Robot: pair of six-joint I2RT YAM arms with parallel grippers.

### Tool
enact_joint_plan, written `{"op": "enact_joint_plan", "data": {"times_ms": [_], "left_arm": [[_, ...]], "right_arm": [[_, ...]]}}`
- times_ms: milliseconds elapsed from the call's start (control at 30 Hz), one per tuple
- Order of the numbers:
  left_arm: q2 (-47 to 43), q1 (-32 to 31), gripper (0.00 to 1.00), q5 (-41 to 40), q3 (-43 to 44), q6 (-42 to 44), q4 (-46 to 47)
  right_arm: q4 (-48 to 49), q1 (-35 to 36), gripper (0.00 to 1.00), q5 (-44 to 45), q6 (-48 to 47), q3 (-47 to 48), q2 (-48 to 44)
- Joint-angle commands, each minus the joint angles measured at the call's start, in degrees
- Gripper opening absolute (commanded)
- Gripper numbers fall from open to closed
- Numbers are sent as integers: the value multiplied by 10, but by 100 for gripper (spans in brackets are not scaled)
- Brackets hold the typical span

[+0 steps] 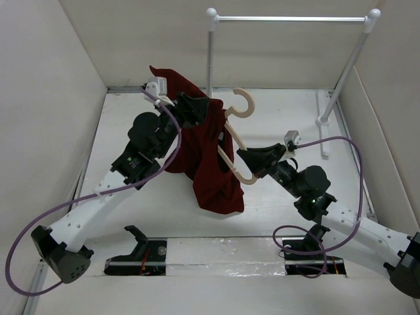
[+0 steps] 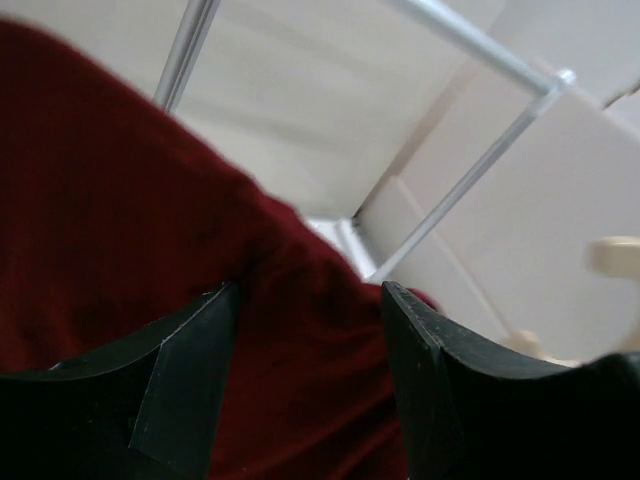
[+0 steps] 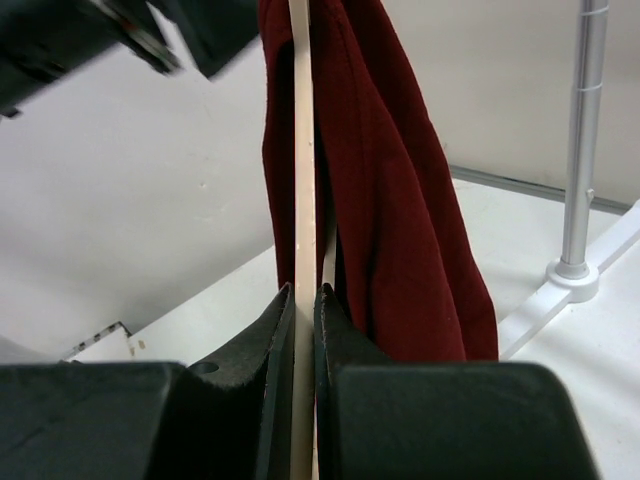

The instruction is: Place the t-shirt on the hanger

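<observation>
1. The right gripper is pinched narrow on the hanger, gripping its lower shoulder and holding it above the counter's middle with the hook toward the far edge.
2. The left gripper is part open around a thick fold of the t-shirt, which hangs bunched against the hanger.
3. A sideways tug on the cloth could twist the thin hanger out of that edge-on pinch.
4. The neck opening shows around the hanger, but the hanger's shoulder may catch a fold instead.
</observation>
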Motion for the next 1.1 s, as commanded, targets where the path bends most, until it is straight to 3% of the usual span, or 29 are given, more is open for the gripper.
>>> {"op": "enact_joint_plan", "data": {"times_ms": [0,133,267,367,433,533,867,1067], "left_arm": [[15,-3,55,-18,36,7,-2],[34,-3,53,-14,34,-6,8],[31,-3,44,15,-7,-25,67],[46,-3,48,47,-9,-41,66],[47,-3,62,71,-25,-53,76],[39,-3,67,83,-55,-76,93],[23,-3,61,74,-116,-123,144],[10,-3,64,9,-157,-147,200]], "right_arm": [[67,15,0,5,-7,1,-19],[56,22,0,20,-16,2,-26],[58,27,0,17,-21,10,-15],[63,27,0,22,-24,12,-3],[74,27,0,24,-26,13,9],[88,27,0,31,-29,15,20],[143,62,0,83,-67,56,82],[186,94,0,97,-85,46,110]]}}
